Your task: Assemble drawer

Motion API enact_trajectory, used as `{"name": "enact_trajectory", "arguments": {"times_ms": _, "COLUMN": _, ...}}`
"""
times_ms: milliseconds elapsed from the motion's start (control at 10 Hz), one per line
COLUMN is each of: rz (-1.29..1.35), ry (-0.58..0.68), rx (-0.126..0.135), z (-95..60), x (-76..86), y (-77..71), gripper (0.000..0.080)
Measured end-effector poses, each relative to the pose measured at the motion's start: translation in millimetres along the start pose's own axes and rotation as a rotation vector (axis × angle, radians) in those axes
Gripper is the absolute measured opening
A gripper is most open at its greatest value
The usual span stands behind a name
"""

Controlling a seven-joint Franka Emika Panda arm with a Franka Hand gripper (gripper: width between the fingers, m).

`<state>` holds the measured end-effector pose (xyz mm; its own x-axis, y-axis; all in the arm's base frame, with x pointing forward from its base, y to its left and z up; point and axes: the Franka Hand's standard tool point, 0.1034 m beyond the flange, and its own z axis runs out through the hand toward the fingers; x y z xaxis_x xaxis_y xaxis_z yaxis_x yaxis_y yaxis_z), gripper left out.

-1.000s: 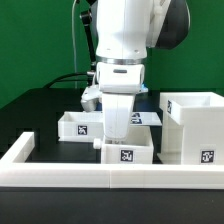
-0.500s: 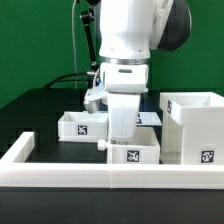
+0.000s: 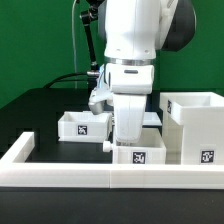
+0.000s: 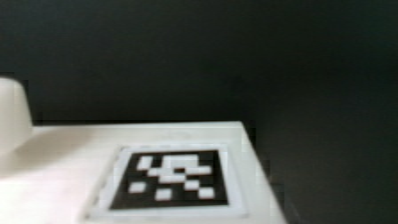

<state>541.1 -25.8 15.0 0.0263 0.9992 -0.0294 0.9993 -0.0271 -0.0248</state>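
Observation:
My gripper (image 3: 128, 138) reaches down into a small white drawer box (image 3: 140, 156) with a black marker tag on its front and a small knob (image 3: 106, 145) on its side. The fingers are hidden by the box wall, and the box moves along with them. The box sits low, just behind the front rail, close to the large white drawer cabinet (image 3: 195, 128) on the exterior view's right. A second small white drawer box (image 3: 82, 125) rests on the black table further back on the left. The wrist view shows a white tagged surface (image 4: 169, 180) close up, blurred.
A white rail (image 3: 60, 166) runs along the front and turns back at the exterior view's left. A flat white tagged piece (image 3: 152, 119) lies behind the gripper. Cables hang behind the arm. A green wall stands at the back.
The gripper and the drawer box it holds have slid towards the exterior view's right, closer to the large cabinet. The other parts have not moved.

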Motion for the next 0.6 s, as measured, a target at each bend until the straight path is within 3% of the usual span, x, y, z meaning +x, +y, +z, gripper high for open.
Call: {"name": "enact_trajectory", "arguments": {"times_ms": 600, "rz": -0.008, "ry": 0.003, "rx": 0.000, "z": 0.1, "x": 5.0, "y": 1.3, "gripper": 0.0042}}
